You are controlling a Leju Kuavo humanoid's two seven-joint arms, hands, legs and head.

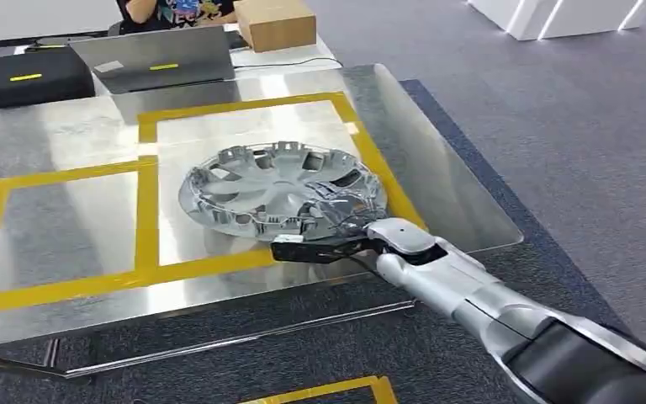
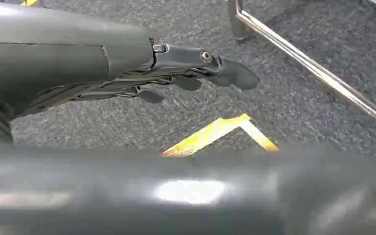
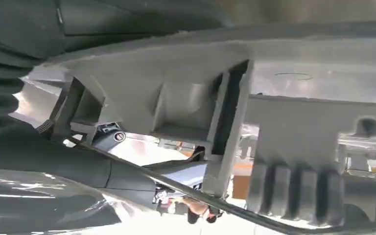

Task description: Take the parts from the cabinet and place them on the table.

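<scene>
Right hand held the hubcap by its near rim, over the steel table.

The hubcap sat tilted, ribbed inner face up, inside the larger yellow-tape square on the table, its near edge lifted where the right hand's fingers closed on the rim; the wrist view showed grey rim ribs pressed close. From the hubcap, a laptop, a black case and a cardboard box lay at the table's far end. The left hand hung over grey carpet, fingers loosely extended, holding nothing.
</scene>
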